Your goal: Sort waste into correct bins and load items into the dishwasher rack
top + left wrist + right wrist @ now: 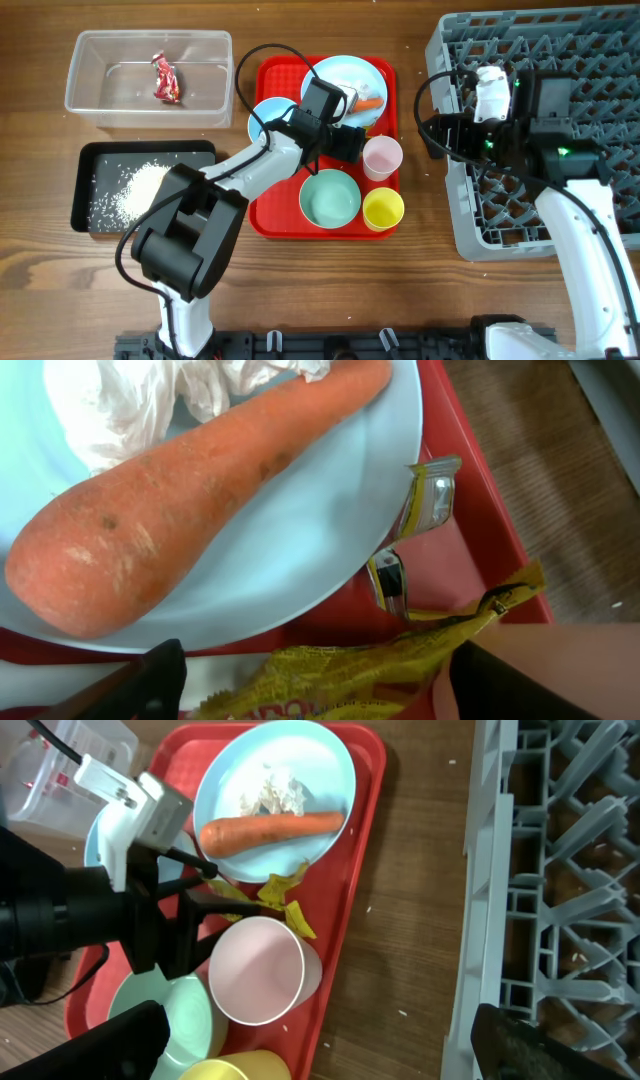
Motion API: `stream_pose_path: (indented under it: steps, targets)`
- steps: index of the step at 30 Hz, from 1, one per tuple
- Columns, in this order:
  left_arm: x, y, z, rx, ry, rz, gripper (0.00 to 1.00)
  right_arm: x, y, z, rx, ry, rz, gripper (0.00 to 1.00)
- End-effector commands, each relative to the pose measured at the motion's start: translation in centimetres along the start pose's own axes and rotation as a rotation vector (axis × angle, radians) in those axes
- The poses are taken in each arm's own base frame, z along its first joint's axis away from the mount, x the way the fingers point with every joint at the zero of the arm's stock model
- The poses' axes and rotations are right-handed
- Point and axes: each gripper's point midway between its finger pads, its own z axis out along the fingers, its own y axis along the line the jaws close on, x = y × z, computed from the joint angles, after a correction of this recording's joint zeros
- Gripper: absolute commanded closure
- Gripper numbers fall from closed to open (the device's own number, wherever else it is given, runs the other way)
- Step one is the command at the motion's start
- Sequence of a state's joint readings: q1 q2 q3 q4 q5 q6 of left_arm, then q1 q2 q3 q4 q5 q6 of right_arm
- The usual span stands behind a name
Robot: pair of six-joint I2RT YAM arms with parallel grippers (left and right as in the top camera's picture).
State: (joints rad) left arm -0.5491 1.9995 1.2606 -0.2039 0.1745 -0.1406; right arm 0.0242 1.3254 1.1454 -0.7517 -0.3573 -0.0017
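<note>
Your left pincer (318, 668) is released, its two fingers spread wide. The yellow wrapper (350, 665) lies in the gap between them on the red tray (450, 560), but you cannot tell if a finger touches it. This wrapper is crumpled, with red print and a silver inner side at its torn ends.

Of the waste you can count two wrappers, one carrot and one heap of rice. The carrot (180, 500) lies just ahead of this pincer on the pale blue plate (300, 550). It is orange with small dark specks, and its thick blunt end is toward the pincer's left finger. Beyond the carrot there is a white clump (130, 400) — rice or paper, you cannot tell.

The red wrapper (165, 80) lies well apart from the pincer, in the clear tub (90, 60). The rice (140, 185) is in the black bin (85, 215). That makes two bins, both on the bench (300, 290).

The dishes are one plate, two cups and two bowls. The pink cup (382, 157) stands just beside the pincer's right finger and the yellow cup (383, 208) is near it. The teal bowl (330, 197) stands beside the two cups, and a paler bowl (265, 115) sits partly under the arm.

Your right pincer (315, 1038) is released too and grasps nothing. The one grey rack (560, 870) is on its right side and the tray on its left.
</note>
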Motion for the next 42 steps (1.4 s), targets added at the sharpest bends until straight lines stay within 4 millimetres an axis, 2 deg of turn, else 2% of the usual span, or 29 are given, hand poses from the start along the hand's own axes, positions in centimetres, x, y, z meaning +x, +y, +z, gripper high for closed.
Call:
stream_pose_path:
  steps: [1, 2, 6, 7, 12, 13, 15, 17, 19, 23, 24, 30, 33, 36, 37, 39, 40, 42]
  targets:
    - [1.0, -0.1, 1.0, 0.01, 0.025, 0.006, 0.4, -0.3, -0.3, 0.2, 0.011, 0.006, 0.007, 0.0]
    - [1.0, -0.1, 1.0, 0.01, 0.025, 0.005, 0.56, -0.3, -0.3, 0.2, 0.011, 0.006, 0.007, 0.0]
    - [1.0, -0.1, 1.0, 0.01, 0.026, 0.005, 0.91, -0.3, -0.3, 0.2, 0.011, 0.007, 0.007, 0.0]
    - [1.0, -0.1, 1.0, 0.01, 0.025, 0.005, 0.96, -0.3, -0.3, 0.2, 0.011, 0.007, 0.008, 0.0]
    - [-1.2, -0.9, -1.2, 0.023, -0.038, 0.009, 0.96, -0.2, -0.3, 0.2, 0.011, 0.008, 0.009, 0.0]
    - [-1.7, -1.1, -1.8, 0.027, -0.056, 0.013, 0.94, -0.3, -0.3, 0.2, 0.011, 0.007, 0.009, 0.0]
    - [-2.7, -1.5, -2.9, 0.034, -0.089, 0.019, 0.66, -0.3, -0.3, 0.2, 0.011, 0.006, 0.009, 0.0]
    - [-3.8, -2.0, -3.9, 0.043, -0.127, 0.027, 0.45, -0.3, -0.3, 0.2, 0.011, 0.006, 0.009, 0.0]
    - [-5.1, -3.1, -5.2, 0.085, -0.165, 0.046, 0.31, -0.3, -0.3, 0.2, 0.011, 0.006, 0.009, 0.0]
    - [-6.8, -5.9, -6.3, 0.165, -0.197, 0.172, 0.27, -0.3, -0.3, 0.2, 0.011, 0.006, 0.009, 0.0]
    - [-6.8, -6.1, -6.3, 0.157, -0.199, 0.193, 0.26, -0.3, -0.3, 0.2, 0.011, 0.007, 0.011, 0.0]
    - [-4.2, -6.4, -3.2, 0.15, -0.118, 0.242, 0.25, -0.1, -0.3, 0.2, 0.011, 0.012, 0.019, 0.0]
    - [-3.6, -6.7, -3.0, 0.153, -0.096, 0.245, 0.27, -0.1, -0.3, 0.2, 0.011, 0.013, 0.02, 0.0]
    - [-1.1, -5.7, -2.8, 0.118, 0.008, 0.223, 0.3, -0.1, -0.3, 0.2, 0.011, 0.013, 0.02, 0.0]
    - [-0.7, -4.5, -2.9, 0.071, 0.034, 0.172, 0.27, -0.1, -0.3, 0.2, 0.01, 0.012, 0.043, 0.01]
    - [-0.8, -3.8, -3.8, 0.055, 0.043, 0.11, 0.25, -0.1, 0.1, 0.2, -0.013, 0.012, 0.047, 0.04]
    - [-1.0, -3.6, -4.7, 0.049, 0.046, 0.098, 0.25, -0.2, 0.3, 0.2, -0.024, 0.011, 0.06, 0.06]
    - [-2.6, -3.5, -8.4, 0.039, 0.021, 0.084, 0.23, -0.6, 0.9, 0.4, -0.035, -0.001, 0.093, 0.09]
